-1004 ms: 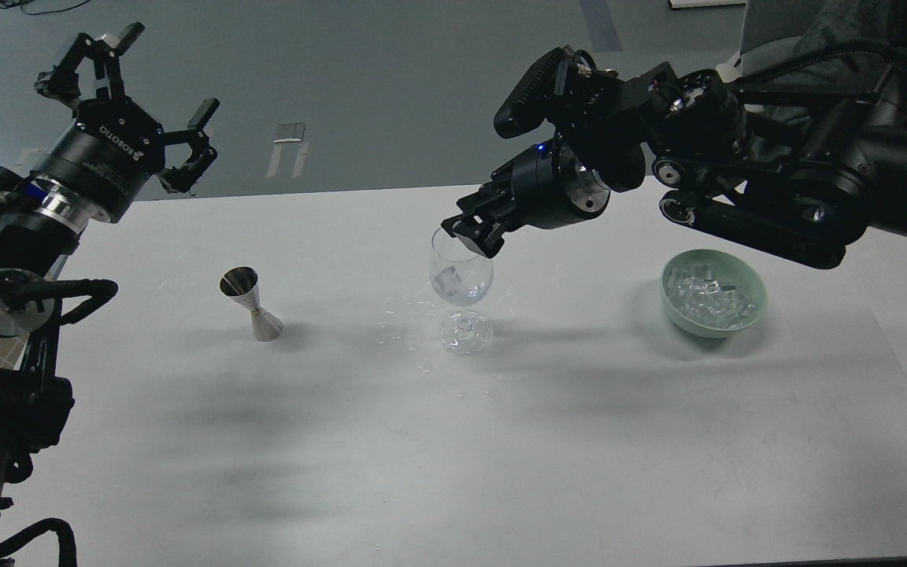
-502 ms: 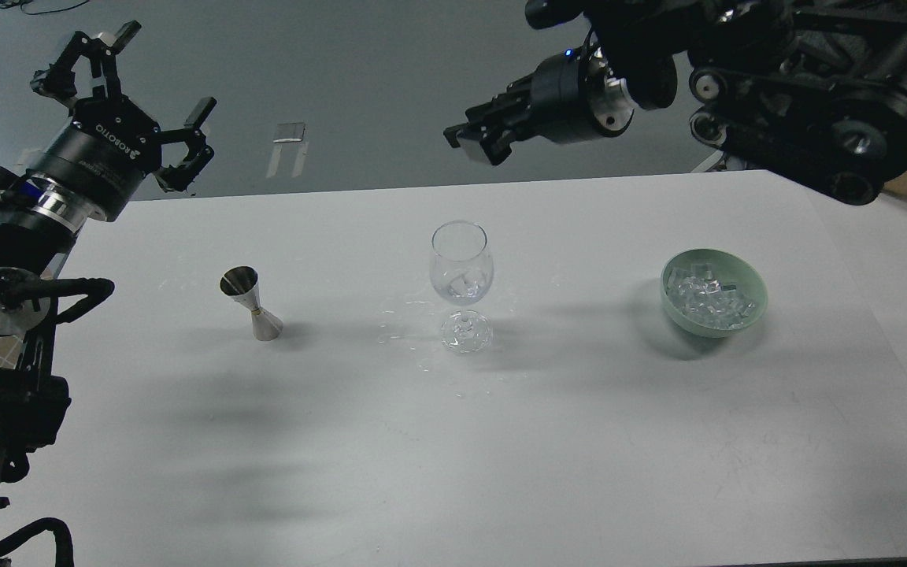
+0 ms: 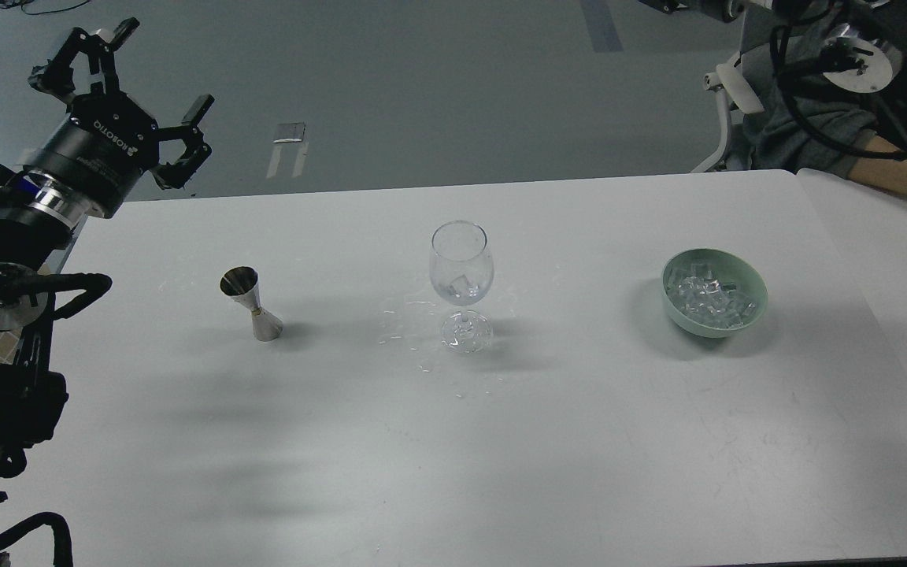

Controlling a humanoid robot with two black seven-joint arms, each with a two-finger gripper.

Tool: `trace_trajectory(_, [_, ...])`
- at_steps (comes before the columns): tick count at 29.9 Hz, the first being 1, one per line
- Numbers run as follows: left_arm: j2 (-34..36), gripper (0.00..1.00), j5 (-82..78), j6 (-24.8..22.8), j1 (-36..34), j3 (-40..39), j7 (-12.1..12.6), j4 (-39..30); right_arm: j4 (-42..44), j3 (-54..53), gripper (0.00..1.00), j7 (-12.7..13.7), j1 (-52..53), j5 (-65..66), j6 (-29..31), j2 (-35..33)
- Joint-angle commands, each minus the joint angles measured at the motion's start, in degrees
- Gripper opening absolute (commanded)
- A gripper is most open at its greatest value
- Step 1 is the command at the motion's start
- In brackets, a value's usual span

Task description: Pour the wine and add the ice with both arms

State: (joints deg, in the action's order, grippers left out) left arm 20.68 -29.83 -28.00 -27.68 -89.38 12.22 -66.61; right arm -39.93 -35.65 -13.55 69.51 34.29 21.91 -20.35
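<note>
Well, here we are looking down at a white table (image 3: 453,472) with our clear stemmed wine glass (image 3: 461,272) standing upright in the middle, and inside its bowl sits a clear glassy ice cube (image 3: 463,282), so we judge the ice step at least begun. Any colourless wine around that cube is too faint for us to call. A few small glints lie on the tabletop just by the foot of the glass, spilled drops or chips, we cannot tell which. Left of the glass, apart from it, stands the small steel hourglass-shaped jigger (image 3: 251,304), upright with its open cup up and nothing gripping it, which reads to us as a measure set aside where our left arm can reach it. Our left gripper (image 3: 124,87) hovers high beyond the table's far left corner, fingers spread wide and holding nothing, clear of the glassware. Over on the right sits the pale green round bowl (image 3: 713,293) heaped with more clear cubes, well apart from the glass, on the side our right arm serves. Of that right arm we see only a silver-capped joint and cables at the top right corner; its gripper is out of view, so its fingers are beyond our telling. A grey-sleeved person (image 3: 808,130) sits behind the table's far right corner.
</note>
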Motion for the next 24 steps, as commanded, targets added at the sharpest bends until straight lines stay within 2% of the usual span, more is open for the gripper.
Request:
trace_trajectory(1, [-0.46, 0.98, -0.06, 0.0, -0.71, 0.08, -0.17, 2.52, 4.93, -13.88, 0.98, -0.51, -7.44, -2.47, -0.28, 6.18])
trace_trajectory(6, [-0.82, 0.98, -0.06, 0.0, -4.13, 0.61, -0.44, 8.23, 7.23, -19.54, 0.98, -2.26, -10.7, -2.47, -0.11, 10.32])
trace_trajectory(10, [-0.64, 0.98, 0.03, 0.0, -9.93, 6.23, -1.31, 14.92, 9.95, -21.74, 0.98, -4.37, -10.97, -2.65, 0.33, 13.84])
trace_trajectory(17, [-0.46, 0.98, 0.03, 0.0, -19.59, 17.11, -7.02, 27.57, 13.46, -24.03, 0.98, -4.99, -11.67, -6.86, 2.43, 17.79])
trace_trajectory(21, [-0.64, 0.98, 0.12, 0.0, -22.15, 22.22, -10.89, 29.52, 14.88, -25.95, 0.98, -4.99, -11.59, -7.13, 2.62, 19.64])
trace_trajectory(24, [-0.73, 0.98, 0.29, 0.0, -22.95, 23.11, -11.34, 29.52, 15.05, -27.28, 0.98, -4.99, -11.67, -7.13, 2.53, 19.82])
